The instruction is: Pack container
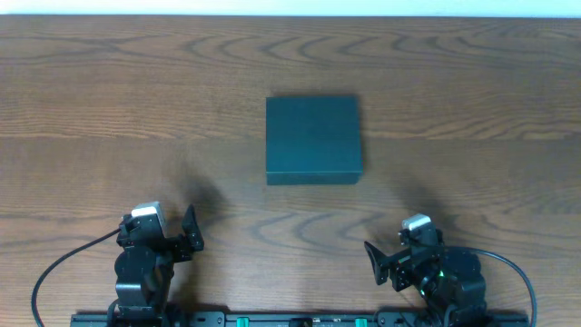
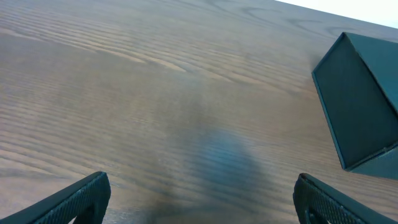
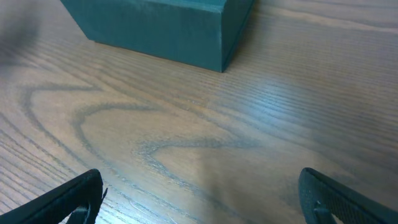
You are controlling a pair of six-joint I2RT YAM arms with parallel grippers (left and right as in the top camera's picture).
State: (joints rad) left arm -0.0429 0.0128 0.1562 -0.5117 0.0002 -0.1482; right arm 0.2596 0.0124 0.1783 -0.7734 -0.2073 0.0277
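Observation:
The container (image 1: 313,139) is a dark green-black square box with its lid shut, resting on the wooden table a little right of centre. It shows at the right edge of the left wrist view (image 2: 364,99) and at the top of the right wrist view (image 3: 155,28). My left gripper (image 1: 191,238) sits near the front left of the table, open and empty, with bare wood between its fingers (image 2: 202,199). My right gripper (image 1: 374,262) sits near the front right, open and empty (image 3: 202,199). Both are well short of the container.
The wooden table (image 1: 109,109) stretches to all sides of the box. Black cables (image 1: 54,272) run from the arm bases at the front edge. A pale wall strip lies along the far edge.

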